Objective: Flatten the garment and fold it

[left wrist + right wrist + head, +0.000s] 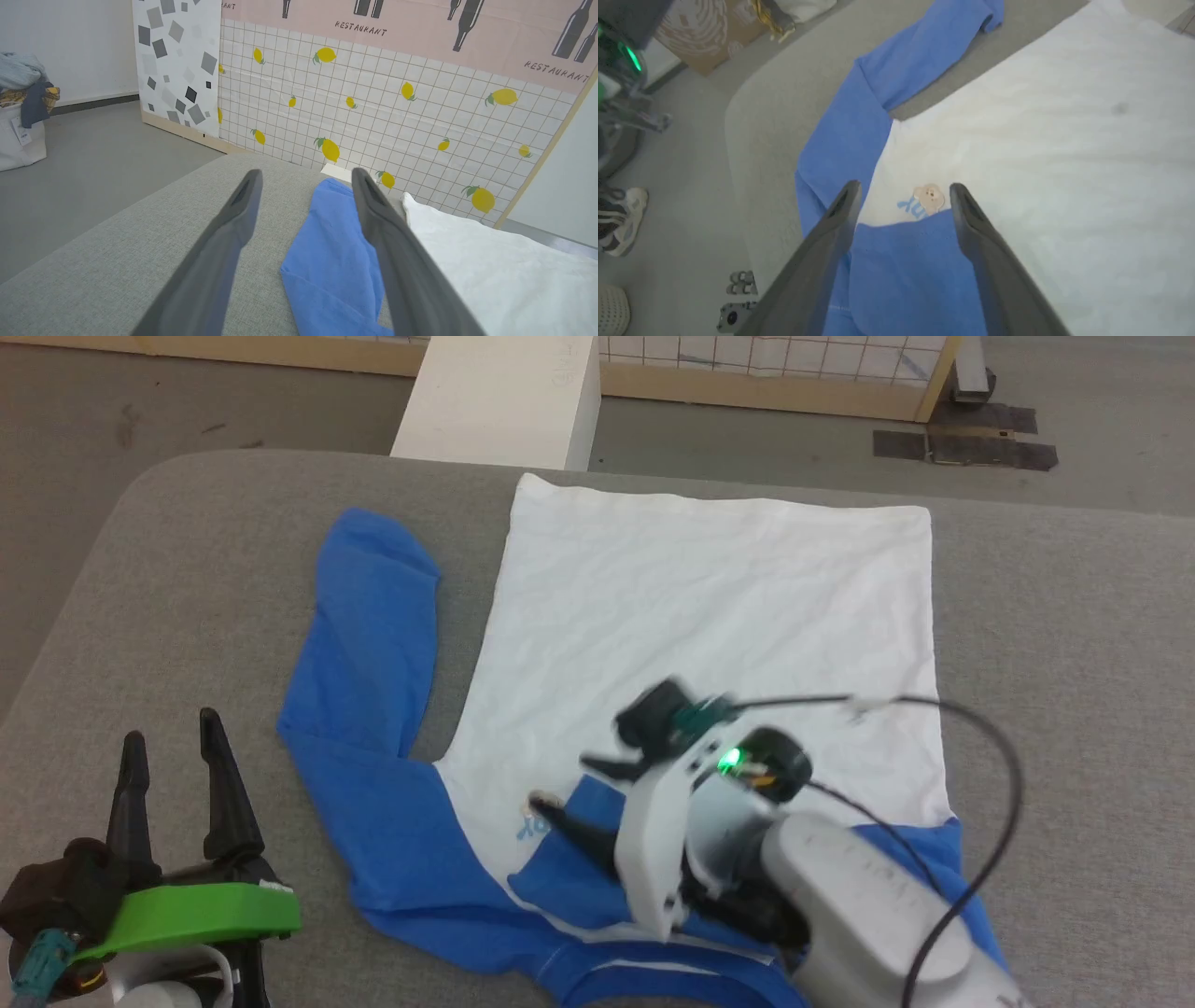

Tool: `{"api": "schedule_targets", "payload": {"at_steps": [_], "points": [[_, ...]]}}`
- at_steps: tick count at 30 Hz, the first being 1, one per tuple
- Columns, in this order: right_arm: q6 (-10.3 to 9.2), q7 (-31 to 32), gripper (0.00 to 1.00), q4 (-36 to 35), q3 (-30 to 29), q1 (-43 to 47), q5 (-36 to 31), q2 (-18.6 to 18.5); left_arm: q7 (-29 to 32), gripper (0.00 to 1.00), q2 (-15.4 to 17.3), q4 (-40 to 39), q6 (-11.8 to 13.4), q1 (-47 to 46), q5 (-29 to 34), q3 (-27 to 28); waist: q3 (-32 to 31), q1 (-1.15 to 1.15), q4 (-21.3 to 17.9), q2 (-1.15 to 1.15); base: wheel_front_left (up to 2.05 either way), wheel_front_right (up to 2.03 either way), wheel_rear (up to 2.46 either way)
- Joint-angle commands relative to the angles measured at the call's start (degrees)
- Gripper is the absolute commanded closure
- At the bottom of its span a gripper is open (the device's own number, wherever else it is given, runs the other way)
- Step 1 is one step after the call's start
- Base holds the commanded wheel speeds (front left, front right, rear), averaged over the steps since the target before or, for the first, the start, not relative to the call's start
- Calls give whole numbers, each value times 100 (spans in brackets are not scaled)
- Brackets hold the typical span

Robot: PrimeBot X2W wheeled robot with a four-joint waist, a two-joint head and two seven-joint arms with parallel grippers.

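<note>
A bin [18, 140] holds clothes [21, 70]; on the grey pad [187, 569], a blue sleeve of the shirt [709, 597] shows between the spread, empty fingers of left gripper [306, 171] and right gripper [904, 185] alike.

grey bed [168, 569], garment [709, 597] (spread flat)

Head view looks down on the garment [709, 607]; both close wrist views share its blue sleeve [331, 261].
</note>
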Motion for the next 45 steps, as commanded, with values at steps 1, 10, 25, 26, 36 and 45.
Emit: {"api": "schedule_targets", "payload": {"at_steps": [1,10,25,26,36,45], "points": [[-9,-210,0,-155,-250,-110,233,2,-27,0,-16,38,6,20,4,6,-70,0,-63,0,0,0,0],[-9,-1688,0,-1295,-3141,547,-762,-64,-27,0,-13,146,-58,14,191,62,-263,0,-392,0,0,0,0],[-9,-3567,0,-2060,-5344,2537,-1726,2,24,0,143,718,-162,-518,314,-159,81,0,-668,0,0,0,0],[-9,-3628,0,-2068,-5416,2546,-1572,3,274,0,370,1017,-227,-1107,251,-336,344,0,-641,0,0,0,0],[-9,-3511,0,-2581,-5296,2000,-1548,3,2935,0,1898,2874,-322,-3956,-424,-732,1602,0,-896,0,0,0,0],[-9,-3453,0,-3084,-5319,1799,-1491,3,5574,0,2624,3330,-234,-5206,-1279,-648,2554,0,-1136,0,0,0,0]]}}
